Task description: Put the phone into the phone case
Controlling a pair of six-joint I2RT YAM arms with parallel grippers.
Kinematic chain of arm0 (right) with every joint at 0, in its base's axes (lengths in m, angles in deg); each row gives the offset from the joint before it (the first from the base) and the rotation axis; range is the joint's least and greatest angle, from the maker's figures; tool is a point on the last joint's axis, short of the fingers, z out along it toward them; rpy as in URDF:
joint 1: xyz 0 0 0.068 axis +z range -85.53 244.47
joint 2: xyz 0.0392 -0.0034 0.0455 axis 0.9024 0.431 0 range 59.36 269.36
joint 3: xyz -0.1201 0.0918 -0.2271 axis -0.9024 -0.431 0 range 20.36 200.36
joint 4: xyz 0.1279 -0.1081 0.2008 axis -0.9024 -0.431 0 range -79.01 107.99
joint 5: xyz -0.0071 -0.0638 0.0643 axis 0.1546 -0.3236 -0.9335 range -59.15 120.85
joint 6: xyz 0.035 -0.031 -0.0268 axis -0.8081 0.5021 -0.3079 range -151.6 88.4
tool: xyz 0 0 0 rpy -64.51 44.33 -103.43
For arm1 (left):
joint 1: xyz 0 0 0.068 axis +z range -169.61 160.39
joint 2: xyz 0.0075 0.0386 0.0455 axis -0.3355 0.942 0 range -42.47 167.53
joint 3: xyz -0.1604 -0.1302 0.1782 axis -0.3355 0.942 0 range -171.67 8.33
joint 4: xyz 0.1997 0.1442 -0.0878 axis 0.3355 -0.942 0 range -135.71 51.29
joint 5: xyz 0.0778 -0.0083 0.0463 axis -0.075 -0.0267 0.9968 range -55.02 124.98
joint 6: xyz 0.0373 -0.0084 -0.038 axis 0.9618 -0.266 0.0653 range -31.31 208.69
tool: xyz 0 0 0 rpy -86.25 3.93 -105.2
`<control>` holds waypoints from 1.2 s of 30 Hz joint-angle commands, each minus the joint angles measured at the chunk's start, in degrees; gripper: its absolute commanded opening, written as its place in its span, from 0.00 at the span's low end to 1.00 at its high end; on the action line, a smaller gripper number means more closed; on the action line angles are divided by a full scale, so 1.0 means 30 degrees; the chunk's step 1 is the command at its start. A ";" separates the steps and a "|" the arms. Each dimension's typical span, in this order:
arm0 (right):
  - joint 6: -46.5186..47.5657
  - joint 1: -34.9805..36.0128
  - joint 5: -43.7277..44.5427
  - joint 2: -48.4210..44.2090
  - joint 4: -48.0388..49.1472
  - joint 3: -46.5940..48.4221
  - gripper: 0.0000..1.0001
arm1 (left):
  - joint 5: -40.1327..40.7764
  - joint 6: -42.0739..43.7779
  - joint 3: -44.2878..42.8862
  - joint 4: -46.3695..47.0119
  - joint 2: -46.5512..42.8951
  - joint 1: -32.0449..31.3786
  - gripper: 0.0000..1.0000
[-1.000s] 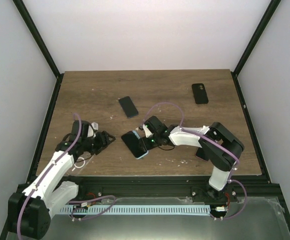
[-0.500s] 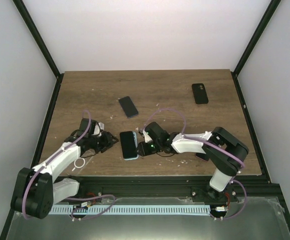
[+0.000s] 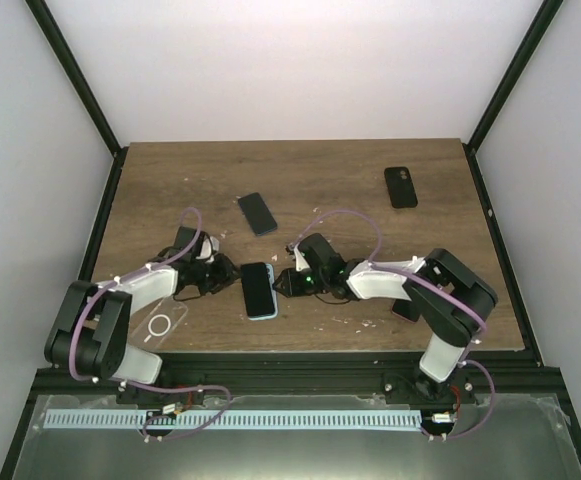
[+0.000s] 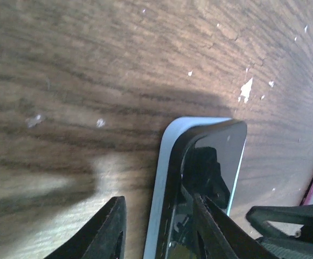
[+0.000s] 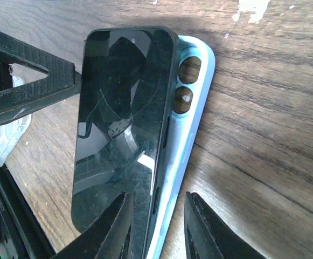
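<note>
A black phone (image 3: 257, 285) lies screen-up on a light blue phone case (image 3: 265, 316) near the table's front middle. In the right wrist view the phone (image 5: 124, 108) sits askew over the case (image 5: 196, 102), leaving the case's two camera holes uncovered. My left gripper (image 3: 228, 276) is at the pair's left side, open; its jaws (image 4: 157, 198) straddle the case rim (image 4: 164, 178) and the phone's edge (image 4: 221, 156). My right gripper (image 3: 282, 283) is at the right side, open (image 5: 158, 195), one finger over the screen and one beside the case.
Two more dark phones lie further back, one (image 3: 257, 213) mid-table and one (image 3: 401, 187) at the far right. A clear case (image 3: 160, 322) rests by the front left edge. A dark red item (image 3: 405, 310) lies under the right arm.
The left arm swung right up to the phone. The phone and case turned from slanted to nearly straight and slid left. Both grippers narrowed.
</note>
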 commanded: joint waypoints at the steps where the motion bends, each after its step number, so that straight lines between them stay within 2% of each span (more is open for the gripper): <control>1: -0.0382 -0.0254 -0.0232 0.1070 0.1336 0.0722 0.27 | -0.0156 0.0759 -0.0692 0.1479 0.0693 -0.0205 0.35; 9: -0.0105 -0.0355 -0.0276 0.2191 0.1727 0.1439 0.26 | 0.0181 0.1402 -0.1558 0.1773 0.2359 -0.0633 0.32; 15: -0.0062 -0.0383 -0.0951 0.2909 0.2926 0.1466 0.23 | 0.0528 0.1588 -0.1985 0.1551 0.2528 -0.1429 0.17; 22: -0.0272 -0.0383 -0.1790 0.3140 0.4857 0.0687 0.23 | 0.0473 0.1153 -0.1895 0.2191 0.2844 -0.2786 0.08; 25: -0.0233 -0.0412 -0.1604 0.3179 0.4720 0.0685 0.22 | 0.0969 0.1157 -0.2069 0.1289 0.2979 -0.2853 0.09; 31: -0.0128 -0.0442 -0.1049 0.2666 0.3382 0.0777 0.22 | 0.2106 0.1397 -0.1994 -0.0660 0.2342 -0.2851 0.22; 36: -0.0958 -0.0425 -0.1314 0.1242 0.3400 -0.0323 0.30 | 0.1995 0.1197 -0.1688 -0.1370 0.0259 -0.2837 0.30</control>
